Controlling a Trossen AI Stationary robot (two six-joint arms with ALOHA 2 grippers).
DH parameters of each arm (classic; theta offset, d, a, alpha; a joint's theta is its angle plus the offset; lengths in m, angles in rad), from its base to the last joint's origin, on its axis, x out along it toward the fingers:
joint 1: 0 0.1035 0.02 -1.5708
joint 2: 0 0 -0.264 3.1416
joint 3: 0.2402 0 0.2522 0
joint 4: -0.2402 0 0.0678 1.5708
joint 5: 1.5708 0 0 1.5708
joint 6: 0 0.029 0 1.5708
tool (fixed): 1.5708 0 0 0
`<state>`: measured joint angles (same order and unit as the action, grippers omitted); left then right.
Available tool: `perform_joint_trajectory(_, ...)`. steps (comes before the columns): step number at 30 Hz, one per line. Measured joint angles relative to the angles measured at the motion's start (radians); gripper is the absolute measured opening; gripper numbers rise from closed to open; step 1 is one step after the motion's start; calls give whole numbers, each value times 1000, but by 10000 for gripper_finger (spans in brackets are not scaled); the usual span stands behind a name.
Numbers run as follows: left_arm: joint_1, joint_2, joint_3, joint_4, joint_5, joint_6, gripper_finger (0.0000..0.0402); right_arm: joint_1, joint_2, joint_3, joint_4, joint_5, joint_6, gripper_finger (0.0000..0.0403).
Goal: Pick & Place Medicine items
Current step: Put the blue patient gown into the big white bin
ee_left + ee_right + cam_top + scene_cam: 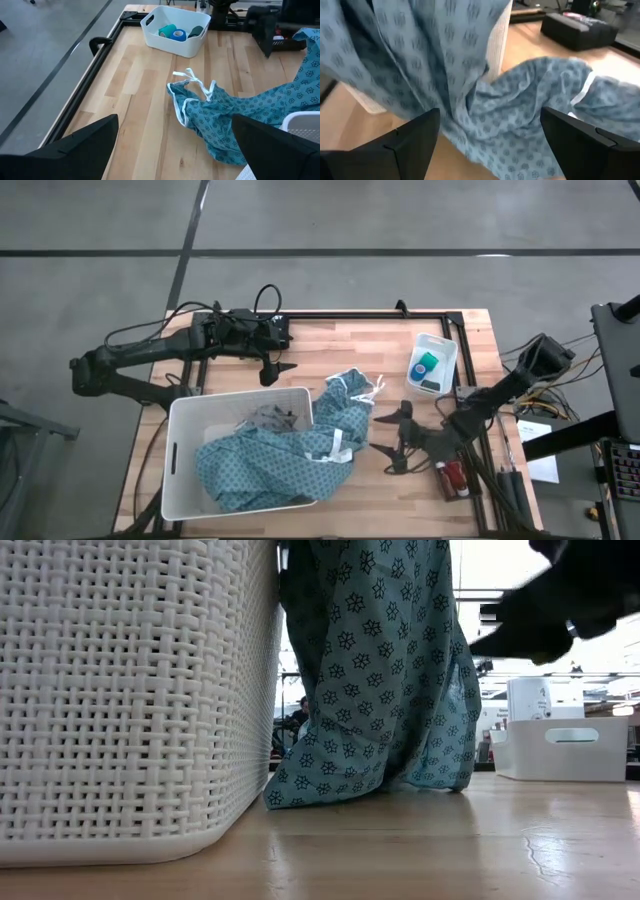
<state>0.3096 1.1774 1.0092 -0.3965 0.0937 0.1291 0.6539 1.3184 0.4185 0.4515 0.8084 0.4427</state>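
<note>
A small white bin [447,350] stands near the table's far right corner. In it lie the teal-green roll [167,30], the blue round piece [179,35] and a dark item. Something red, the bottles [452,477], lies by the right edge, under my right arm. My right gripper [392,442] is open above the table and points left at the blue-grey patterned cloth [300,450], whose end hangs over the basket's rim onto the table. My left gripper [276,370] is open, just beyond the basket's far wall. Neither gripper holds anything.
A large white woven basket [180,480] fills the near left of the table, with the cloth spilling from it toward the middle. The cloth's white ties [192,77] lie on the wood. A black frame runs along the table's far and right edges. Bare wood lies between cloth and bin.
</note>
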Motion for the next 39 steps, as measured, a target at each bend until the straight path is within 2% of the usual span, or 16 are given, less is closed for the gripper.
perform_joint_trajectory(11, 0, 0, 0, 0, 0, 0, 393, 1, 204, 91, 140, -31, -108, 341)
perform_joint_trajectory(15, 0, 0, 0, 0, 0, 0, 393, 1, 270, 166, 138, -31, -146, 341)
perform_joint_trajectory(21, 0, 0, 0, 0, 0, 0, 393, -12, 407, 303, 138, -1, -286, 341)
perform_joint_trajectory(27, 0, 0, 0, 0, 0, 0, 393, -70, 537, 411, 131, 4, -296, 341)
perform_joint_trajectory(35, 0, 0, 0, 0, 0, 0, 393, -96, 549, 440, 127, 0, -272, 340)
perform_joint_trajectory(39, 0, 0, 0, 0, 0, 0, 393, -96, 547, 448, 128, 5, -255, 325)
